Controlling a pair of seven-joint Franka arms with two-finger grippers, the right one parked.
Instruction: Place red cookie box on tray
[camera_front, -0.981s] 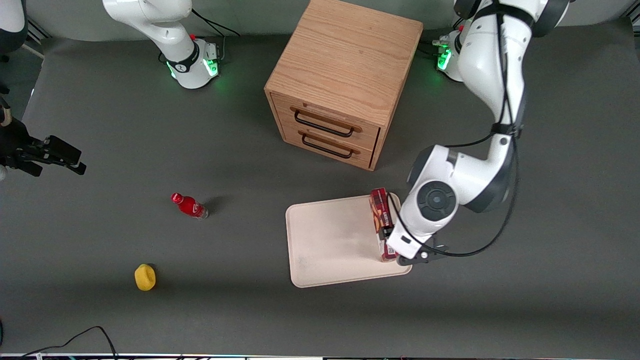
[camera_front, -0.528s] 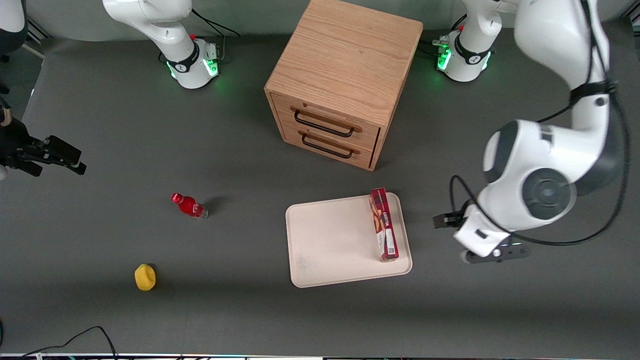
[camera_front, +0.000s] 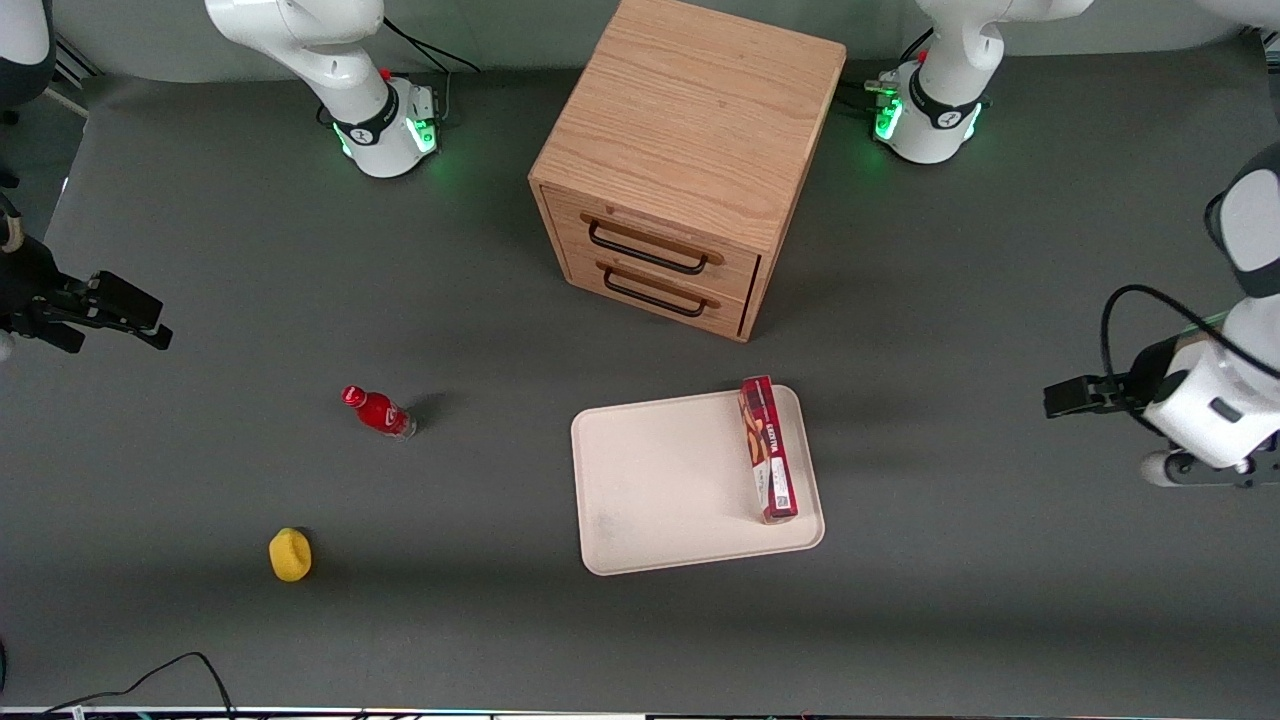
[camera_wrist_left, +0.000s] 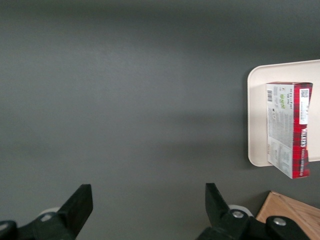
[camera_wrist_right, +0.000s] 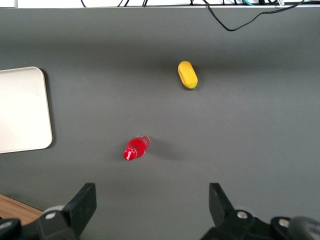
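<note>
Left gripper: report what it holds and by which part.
Nothing. The left gripper is open over bare table toward the working arm's end, apart from the red cookie box, which lies on the tray.

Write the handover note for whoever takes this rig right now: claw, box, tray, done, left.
Claw: open, empty, over bare table toward the working arm's end, well clear of the tray.
Red cookie box: lying on the tray along its edge nearest the working arm, inside the rim.
Done: box is placed and released.
Left: nothing on the task; park the arm if wanted.
</note>
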